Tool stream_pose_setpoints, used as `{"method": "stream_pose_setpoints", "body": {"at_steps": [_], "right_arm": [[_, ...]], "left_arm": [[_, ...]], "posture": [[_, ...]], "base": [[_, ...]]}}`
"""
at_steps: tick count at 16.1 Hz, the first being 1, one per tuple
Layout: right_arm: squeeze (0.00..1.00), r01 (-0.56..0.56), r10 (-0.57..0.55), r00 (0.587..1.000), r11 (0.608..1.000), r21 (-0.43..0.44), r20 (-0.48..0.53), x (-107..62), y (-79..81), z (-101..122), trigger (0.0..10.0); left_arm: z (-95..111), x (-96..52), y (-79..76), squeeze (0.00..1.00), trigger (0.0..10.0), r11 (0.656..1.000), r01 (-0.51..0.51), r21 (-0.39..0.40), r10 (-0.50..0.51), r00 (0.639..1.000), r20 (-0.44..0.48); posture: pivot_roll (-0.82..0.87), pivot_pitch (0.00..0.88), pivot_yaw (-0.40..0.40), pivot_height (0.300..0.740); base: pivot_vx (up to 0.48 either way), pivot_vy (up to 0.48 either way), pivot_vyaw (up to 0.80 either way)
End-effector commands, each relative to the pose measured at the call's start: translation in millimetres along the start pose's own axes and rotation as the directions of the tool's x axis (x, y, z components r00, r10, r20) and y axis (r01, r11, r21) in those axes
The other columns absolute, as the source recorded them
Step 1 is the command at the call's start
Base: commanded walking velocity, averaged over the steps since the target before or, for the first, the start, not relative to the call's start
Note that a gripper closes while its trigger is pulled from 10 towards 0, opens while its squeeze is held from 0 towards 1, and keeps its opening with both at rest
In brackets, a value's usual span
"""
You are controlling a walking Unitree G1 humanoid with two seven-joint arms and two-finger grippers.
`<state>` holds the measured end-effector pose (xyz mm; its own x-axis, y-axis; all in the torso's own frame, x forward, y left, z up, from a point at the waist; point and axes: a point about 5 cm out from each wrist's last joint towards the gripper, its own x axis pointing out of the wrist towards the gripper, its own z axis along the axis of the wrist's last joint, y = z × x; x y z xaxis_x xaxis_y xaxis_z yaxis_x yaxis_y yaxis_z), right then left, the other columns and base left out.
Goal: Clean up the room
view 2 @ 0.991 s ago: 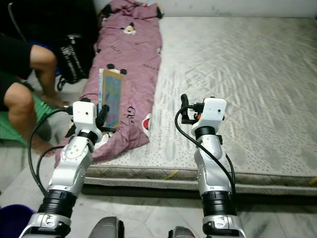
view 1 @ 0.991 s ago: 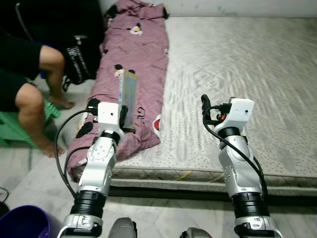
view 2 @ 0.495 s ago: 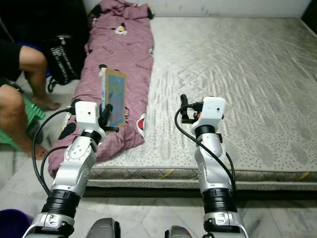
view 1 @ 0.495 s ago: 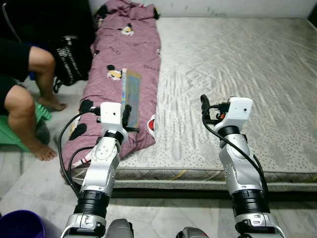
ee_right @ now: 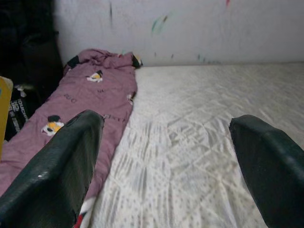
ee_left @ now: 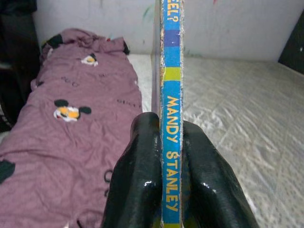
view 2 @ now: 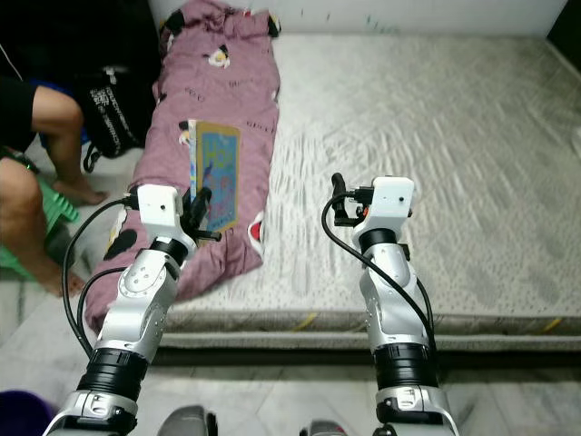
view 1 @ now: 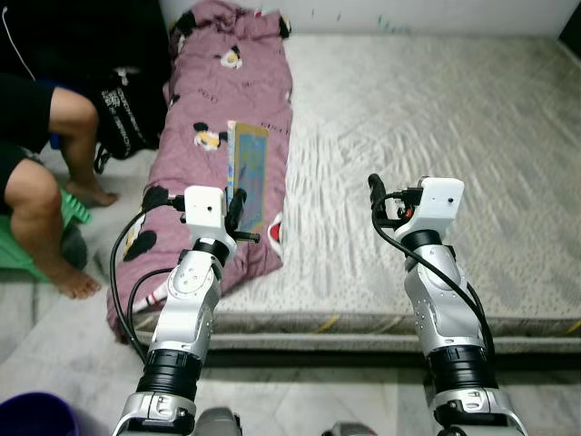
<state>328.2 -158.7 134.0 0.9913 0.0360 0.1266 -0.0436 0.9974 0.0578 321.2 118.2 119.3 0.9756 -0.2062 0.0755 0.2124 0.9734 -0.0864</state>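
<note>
Your left gripper's [ee_left: 164, 190] black fingers [ee_left: 135, 180] still pinch the thin blue picture book [view 1: 247, 173] upright above the mauve cartoon-print quilt [view 1: 222, 109]; the head camera has swung since. Its wrist view reads "MANDY STANLEY" on the spine. Your right gripper [ee_right: 166, 161] stays spread wide over the grey quilted mattress [view 1: 436, 136]. A seated person's legs [view 1: 41, 191] are at your left, on the grey floor [view 1: 54, 336].

We hold both silver arms steady, forearms reaching forward | left gripper [ee_left: 171, 156] at 9 o'clock, fingers [ee_left: 137, 175] clamped flat on a thin book [view 1: 248, 173] held upright | right gripper [ee_right: 166, 156] at 3 o'clock, fingers [ee_right: 61, 161] spread wide, holding nothing
</note>
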Motion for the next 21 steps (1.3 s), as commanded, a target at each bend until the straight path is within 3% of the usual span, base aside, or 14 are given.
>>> {"method": "stream_pose_setpoints", "body": {"at_steps": [1, 7, 9, 16, 21], "right_arm": [[0.00, -0.007, 0.007, 1.000, 1.000, 0.000, 0.006, 2.4, 2.1, 1.6, 10.0], [0.00, 0.003, -0.003, 1.000, 1.000, -0.014, 0.002, 1.4, -2.5, -0.3, 10.0], [0.00, 0.006, -0.006, 1.000, 1.000, -0.017, 0.001, 1.4, -3.7, -0.7, 10.0], [0.00, 0.013, -0.013, 1.000, 0.999, -0.029, 0.000, 1.0, -6.2, -2.5, 10.0], [0.00, -0.006, 0.006, 1.000, 0.999, -0.054, 0.003, 0.8, -3.5, -2.2, 10.0]], "left_arm": [[9.6, 1.1, 3.8, 0.00, 10.0, 1.000, -0.008, 0.010, 0.007, 0.999, 0.050], [8.3, 1.0, 3.9, 0.00, 10.0, 1.000, -0.004, 0.006, 0.004, 0.999, 0.041], [4.5, 2.3, 5.6, 0.00, 10.0, 0.999, -0.048, 0.022, 0.048, 0.999, 0.011], [4.6, 1.1, 7.9, 0.00, 10.0, 0.998, -0.053, 0.035, 0.053, 0.999, 0.012], [5.3, 1.1, 6.7, 0.00, 10.0, 0.998, -0.049, 0.028, 0.048, 0.999, 0.017]], "posture": [[-0.05, 0.087, 0.011, 0.740], [-0.05, 0.092, 0.015, 0.740], [-0.05, 0.095, 0.015, 0.740], [-0.04, 0.100, 0.020, 0.740], [-0.04, 0.104, 0.018, 0.740]], "base": [[0.345, 0.000, 0.00], [0.316, 0.000, 0.00], [0.000, 0.000, 0.00], [0.000, 0.000, 0.00], [0.000, -0.356, 0.00]]}}
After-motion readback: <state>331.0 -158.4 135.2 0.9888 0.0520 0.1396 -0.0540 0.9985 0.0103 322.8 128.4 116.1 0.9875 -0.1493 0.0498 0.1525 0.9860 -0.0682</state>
